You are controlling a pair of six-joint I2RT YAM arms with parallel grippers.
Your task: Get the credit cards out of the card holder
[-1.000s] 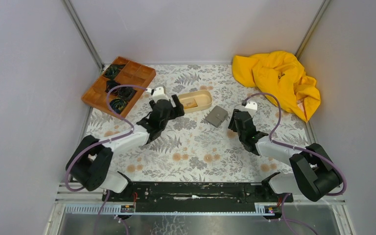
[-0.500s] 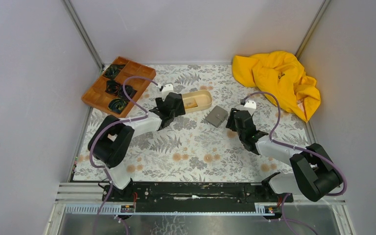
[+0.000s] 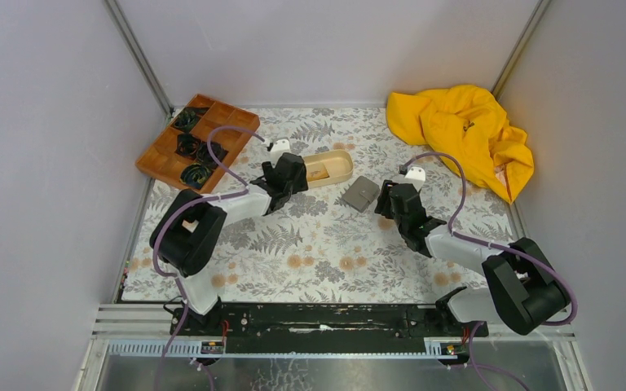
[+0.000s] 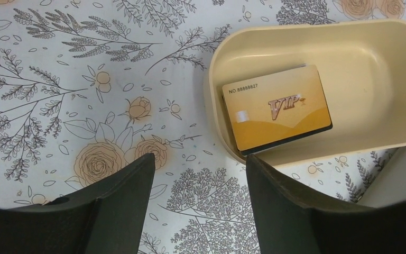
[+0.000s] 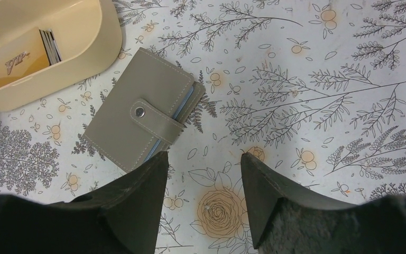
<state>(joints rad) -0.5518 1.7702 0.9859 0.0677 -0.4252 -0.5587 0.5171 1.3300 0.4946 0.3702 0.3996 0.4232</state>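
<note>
Holding the right gripper low over the floral tablecloth, fingers spread wide, pinching nothing. Finding the card holder just beyond those fingertips, lying flat on the cloth, folded shut, its strap snapped down across the open edge. Glimpsing pale blue edges peeping from that side; not telling whether cards or lining. Judging the holder as light, soft-skinned yet fairly stiff while folded, likely skidding on the cloth under a one-sided push. Favouring a pinch across its thickness at a free edge, one arm steadying while the other is peeling the strap end, the snap probably needing a firm tug. Holding the left gripper farther out, fingers likewise apart and empty, just beside the beige tray. Spotting a gold VIP card already resting inside, stacked over at least one more; treating such cards as thin, rigid and slick, best pinched by a protruding edge. Noting the brown compartment tray and yellow cloth at the far end, close to the left and right grippers respectively.
</note>
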